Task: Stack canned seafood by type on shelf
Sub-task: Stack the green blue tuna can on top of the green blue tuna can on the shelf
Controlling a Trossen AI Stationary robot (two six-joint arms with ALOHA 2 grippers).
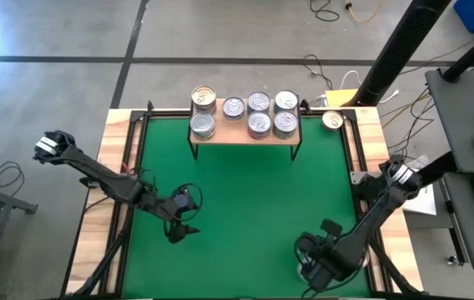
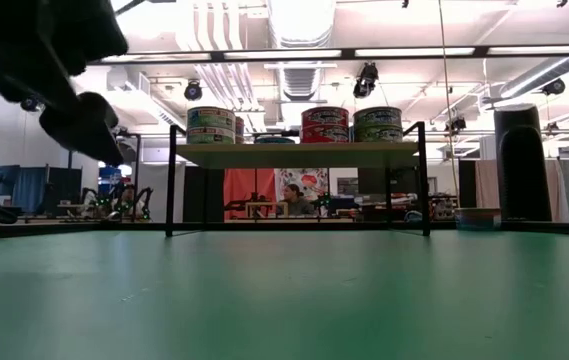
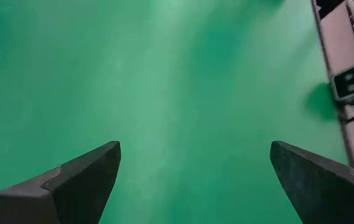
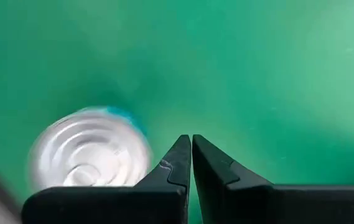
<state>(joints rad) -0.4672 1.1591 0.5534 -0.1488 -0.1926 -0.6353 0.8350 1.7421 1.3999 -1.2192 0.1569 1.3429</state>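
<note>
Shelf (image 1: 245, 133): light-wood board on thin black legs, standing at the far edge of the green tabletop (image 1: 245, 208), centred.

Tins on the shelf (image 1: 245, 115): seen from above, seven tops, four in the back row and three in the front. The far-left one has a gold top (image 1: 204, 97); the others are silver. In the low view the tins stand in short stacks: one with greenish-blue sides at the left (image 2: 211, 125), a red-sided stack in the middle (image 2: 325, 124), a green-sided stack at the right (image 2: 378, 124).

One more gold-topped tin (image 1: 331, 120) sits off the shelf, in the far right corner of the green mat, to the right of the shelf.

Left gripper (image 1: 180, 218): over the left-middle of the tabletop, well apart from the shelf. Fingers (image 3: 83, 180) wide apart, nothing between them; green mat fills most of its wrist view.

Right gripper (image 1: 307, 260): near the front right of the tabletop. Fingers (image 4: 175, 165) pressed together, holding nothing. A silver-topped tin with a bluish side (image 4: 89, 149) lies on the mat just beside the fingers, blurred; whether it touches them cannot be told.

A person (image 2: 291, 196) sits in the room beyond the shelf.
</note>
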